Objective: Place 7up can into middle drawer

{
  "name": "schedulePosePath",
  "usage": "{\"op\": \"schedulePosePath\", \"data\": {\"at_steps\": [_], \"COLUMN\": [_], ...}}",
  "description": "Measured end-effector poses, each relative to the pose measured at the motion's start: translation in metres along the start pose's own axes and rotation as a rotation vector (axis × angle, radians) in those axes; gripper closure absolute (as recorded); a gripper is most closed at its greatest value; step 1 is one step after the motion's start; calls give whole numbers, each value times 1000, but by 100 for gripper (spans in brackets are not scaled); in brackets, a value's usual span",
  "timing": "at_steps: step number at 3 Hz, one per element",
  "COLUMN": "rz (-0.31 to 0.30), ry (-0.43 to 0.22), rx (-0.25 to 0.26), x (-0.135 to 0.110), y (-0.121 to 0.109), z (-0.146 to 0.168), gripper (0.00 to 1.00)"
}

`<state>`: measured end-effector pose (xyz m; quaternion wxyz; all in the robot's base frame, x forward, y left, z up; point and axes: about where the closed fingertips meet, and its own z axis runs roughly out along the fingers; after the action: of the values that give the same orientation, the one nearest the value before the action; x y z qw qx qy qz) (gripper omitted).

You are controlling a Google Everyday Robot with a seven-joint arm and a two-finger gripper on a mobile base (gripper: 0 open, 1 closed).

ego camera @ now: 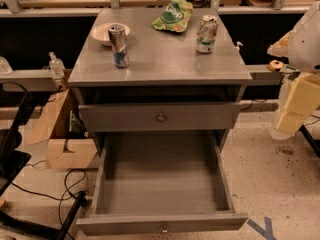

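Observation:
The 7up can (206, 33), whitish with green markings and a silver top, stands upright at the back right of the grey cabinet top (160, 59). Below the top there is a drawer front with a knob (161, 117), pushed in. Under it a drawer (160, 176) is pulled far out, and its inside is bare. My gripper (288, 124) hangs at the right edge of the view, beside the cabinet. It is well away from the can, higher than the cabinet top, and holds nothing that I can see.
A slim silver-and-blue can (119, 45) stands at the left of the top, in front of a white bowl (104, 32). A green chip bag (173, 15) lies at the back. A cardboard box (62, 134) and cables (65, 184) are on the floor at the left.

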<state>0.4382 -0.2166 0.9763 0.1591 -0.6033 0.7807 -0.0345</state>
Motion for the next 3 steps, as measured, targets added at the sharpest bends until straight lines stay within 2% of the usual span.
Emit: {"op": "schedulePosePath", "data": {"at_steps": [1,2,3], "rz": [-1,50,119], "ry": [-9,-110,-294], "rx": [18,72,191], "x": [-1,15,23], "y": [-2,-26,-79], "z": [-2,5,9], "gripper": [0,0,0]}}
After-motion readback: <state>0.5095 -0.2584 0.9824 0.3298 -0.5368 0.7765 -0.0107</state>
